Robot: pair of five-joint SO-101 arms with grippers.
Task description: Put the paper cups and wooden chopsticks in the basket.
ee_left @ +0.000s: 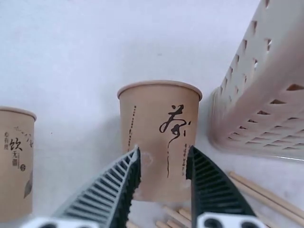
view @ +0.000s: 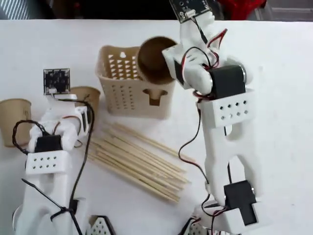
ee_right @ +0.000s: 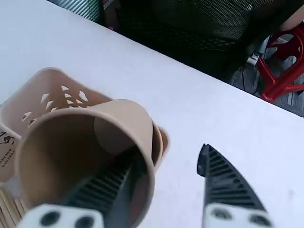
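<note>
A tan paper cup lies tilted, mouth up, over the right end of the perforated beige basket. My right gripper is open: one finger sits inside this cup, the other stands apart from its wall. A second cup stands upright left of the basket. My open left gripper faces it, fingertips just in front of its wall. A third cup stands at the far left. Several wooden chopsticks lie loose in front of the basket.
The left arm sits between the two standing cups. The right arm stretches up the right side of the white table. Chairs and a red frame stand beyond the table's far edge.
</note>
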